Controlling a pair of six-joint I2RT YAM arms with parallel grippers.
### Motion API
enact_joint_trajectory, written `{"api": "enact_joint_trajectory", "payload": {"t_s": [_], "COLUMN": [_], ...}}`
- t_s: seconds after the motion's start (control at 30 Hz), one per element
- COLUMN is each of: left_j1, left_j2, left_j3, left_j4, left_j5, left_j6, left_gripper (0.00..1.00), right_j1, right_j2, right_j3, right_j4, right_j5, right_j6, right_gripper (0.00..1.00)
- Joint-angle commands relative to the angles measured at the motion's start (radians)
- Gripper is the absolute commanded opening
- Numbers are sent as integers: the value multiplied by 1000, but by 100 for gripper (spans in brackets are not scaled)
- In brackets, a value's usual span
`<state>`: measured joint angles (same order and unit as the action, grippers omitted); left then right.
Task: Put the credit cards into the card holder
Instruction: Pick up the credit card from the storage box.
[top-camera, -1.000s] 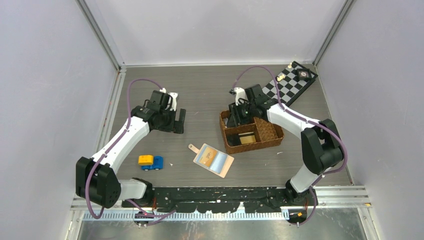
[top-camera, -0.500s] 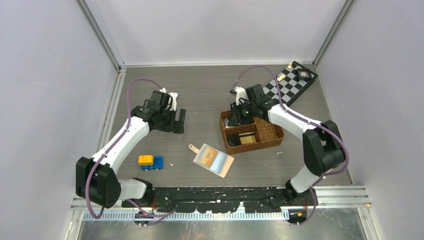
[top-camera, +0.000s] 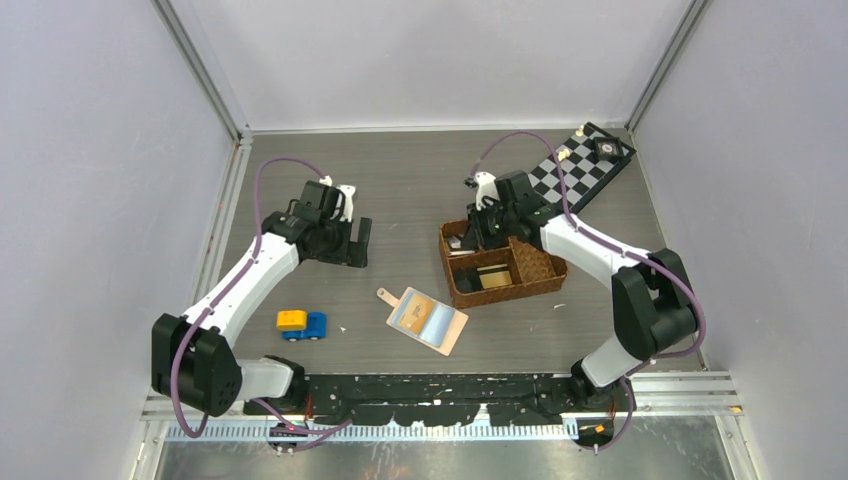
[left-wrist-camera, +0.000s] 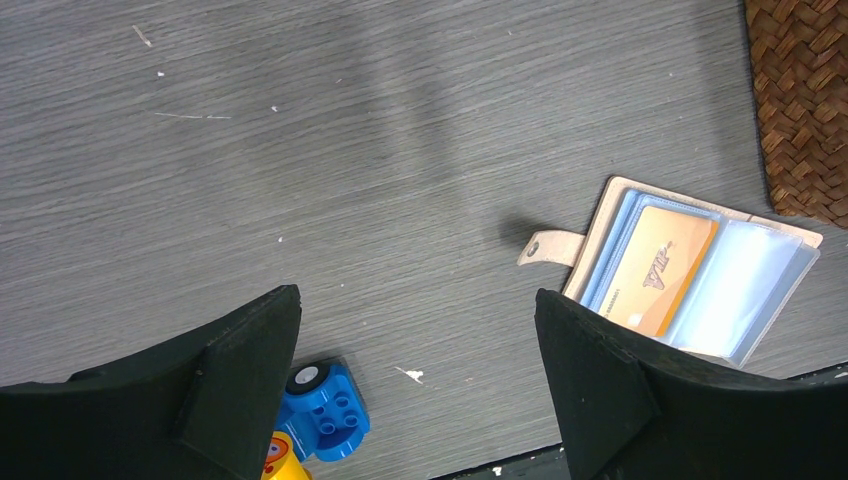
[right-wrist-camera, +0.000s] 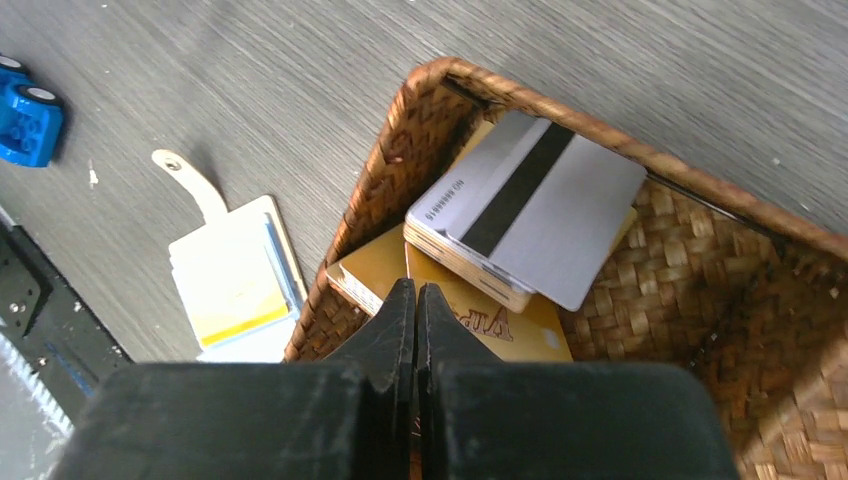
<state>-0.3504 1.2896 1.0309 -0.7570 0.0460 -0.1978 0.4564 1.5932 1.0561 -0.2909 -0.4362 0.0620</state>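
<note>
The card holder (top-camera: 428, 321) (left-wrist-camera: 690, 275) (right-wrist-camera: 235, 285) lies open on the table in front of the basket, an orange card (left-wrist-camera: 660, 265) in one pocket. More credit cards sit in the brown basket's left compartment: a silver-grey one with a black stripe (right-wrist-camera: 560, 200) atop a small stack, and yellow-tan ones (right-wrist-camera: 500, 320) beneath. My right gripper (top-camera: 478, 232) (right-wrist-camera: 415, 285) hangs over that compartment, shut, with a thin card edge showing between its tips. My left gripper (top-camera: 357, 243) (left-wrist-camera: 415, 300) hovers open over bare table, left of the card holder, holding nothing.
The woven divided basket (top-camera: 500, 297) (right-wrist-camera: 400, 150) stands right of centre. A blue and yellow toy car (top-camera: 302, 323) (left-wrist-camera: 325, 410) (right-wrist-camera: 25, 115) sits near the front left. A chessboard (top-camera: 580, 165) with small pieces lies at the back right.
My right gripper has closed its fingers inside the basket and shifted slightly back and right. The left arm has not moved.
</note>
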Motion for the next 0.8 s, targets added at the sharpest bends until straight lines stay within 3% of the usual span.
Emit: {"api": "enact_joint_trajectory", "payload": {"t_s": [0.0, 0.13, 0.33, 0.67, 0.77], "left_j1": [7, 7, 7, 7, 7], "left_j2": [-27, -26, -28, -34, -35], "left_j3": [5, 5, 5, 1, -4], "left_j4": [19, 19, 19, 26, 35], "left_j5": [4, 5, 5, 32, 93], "left_j6": [11, 11, 11, 11, 12], "left_gripper": [89, 89, 89, 88, 82], "right_j1": [0, 1, 4, 6, 8], "right_j2": [-109, -163, -173, -244, -268], "right_j3": [-75, -147, -178, -175, -175], "right_j4": [124, 239, 324, 301, 306], "right_j5": [124, 226, 250, 194, 181], "right_j6": [31, 42, 68, 79, 86], "right_gripper": [1, 0, 1, 0, 1]}}
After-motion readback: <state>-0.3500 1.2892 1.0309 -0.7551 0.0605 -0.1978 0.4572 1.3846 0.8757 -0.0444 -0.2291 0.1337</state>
